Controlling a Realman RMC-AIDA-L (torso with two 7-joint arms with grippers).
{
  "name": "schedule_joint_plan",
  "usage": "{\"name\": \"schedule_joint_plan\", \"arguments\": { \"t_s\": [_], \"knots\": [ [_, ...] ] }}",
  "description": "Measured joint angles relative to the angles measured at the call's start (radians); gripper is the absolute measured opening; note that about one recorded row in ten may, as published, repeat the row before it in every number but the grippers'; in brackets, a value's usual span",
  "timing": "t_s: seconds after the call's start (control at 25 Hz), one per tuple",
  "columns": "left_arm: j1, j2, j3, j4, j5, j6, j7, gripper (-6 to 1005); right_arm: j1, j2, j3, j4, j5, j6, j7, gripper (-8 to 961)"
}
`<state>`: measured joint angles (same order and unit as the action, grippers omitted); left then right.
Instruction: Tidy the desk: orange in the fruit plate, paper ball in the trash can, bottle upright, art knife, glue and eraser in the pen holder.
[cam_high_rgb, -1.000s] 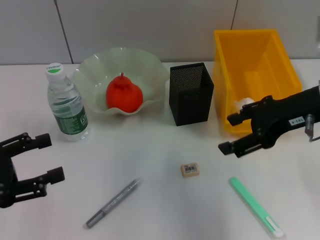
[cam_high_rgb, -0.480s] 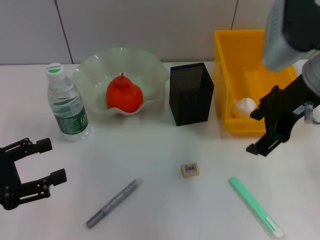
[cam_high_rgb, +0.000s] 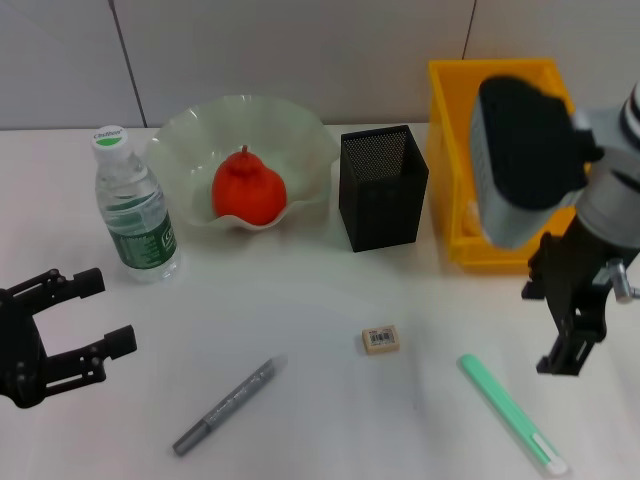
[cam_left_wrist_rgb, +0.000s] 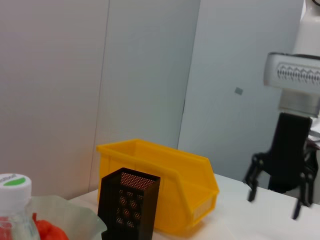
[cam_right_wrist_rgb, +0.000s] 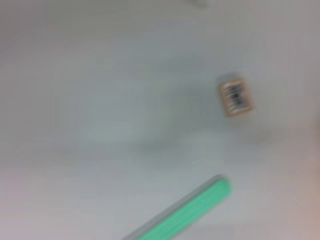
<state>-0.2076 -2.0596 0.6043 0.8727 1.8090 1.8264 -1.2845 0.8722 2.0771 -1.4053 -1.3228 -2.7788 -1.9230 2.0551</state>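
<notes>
The orange (cam_high_rgb: 248, 190) lies in the pale green fruit plate (cam_high_rgb: 300, 130). The bottle (cam_high_rgb: 135, 205) stands upright to the plate's left. The black mesh pen holder (cam_high_rgb: 382, 187) stands beside the yellow trash can (cam_high_rgb: 450, 150). My right arm hides the paper ball. The eraser (cam_high_rgb: 380, 339) lies on the table, and it also shows in the right wrist view (cam_right_wrist_rgb: 235, 95). A green stick (cam_high_rgb: 510, 412) and a grey pen-shaped tool (cam_high_rgb: 225, 405) lie near the front. My right gripper (cam_high_rgb: 545, 328) is open and empty, above the table just right of the green stick. My left gripper (cam_high_rgb: 75, 320) is open at the front left.
The left wrist view shows the trash can (cam_left_wrist_rgb: 165, 185), the pen holder (cam_left_wrist_rgb: 127, 205), the bottle's cap (cam_left_wrist_rgb: 12, 182) and my right gripper (cam_left_wrist_rgb: 274, 200) farther off. The green stick (cam_right_wrist_rgb: 185, 212) lies below the right wrist camera. A grey wall stands behind the table.
My right arm has swung from the trash can's front toward the front right of the table, and its gripper now points down. The paper ball, seen in the can, is now covered.
</notes>
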Motion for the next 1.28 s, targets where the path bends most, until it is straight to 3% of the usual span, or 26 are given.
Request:
{"name": "schedule_joint_plan", "arguments": {
  "t_s": [0.2,0.32,0.56,0.8,1.28],
  "knots": [
    [-0.001,-0.004,-0.003,-0.005,-0.011,-0.007,-0.010,818,-0.001,0.003,-0.116,0.106,-0.035,0.044,-0.007,840],
    [-0.004,-0.004,-0.010,-0.010,-0.012,-0.007,-0.010,818,-0.009,0.004,-0.133,0.118,-0.038,0.058,-0.007,840],
    [-0.010,-0.002,-0.027,-0.012,-0.014,-0.008,-0.008,818,-0.040,0.009,-0.151,0.116,-0.031,0.058,-0.003,840],
    [-0.017,0.001,-0.034,-0.011,-0.014,-0.009,-0.006,818,-0.092,0.012,-0.260,0.082,-0.030,0.091,0.056,841],
    [-0.017,0.004,-0.041,-0.012,-0.014,-0.010,-0.003,818,-0.127,0.012,-0.312,0.055,0.054,0.076,0.145,840]
  ]
}}
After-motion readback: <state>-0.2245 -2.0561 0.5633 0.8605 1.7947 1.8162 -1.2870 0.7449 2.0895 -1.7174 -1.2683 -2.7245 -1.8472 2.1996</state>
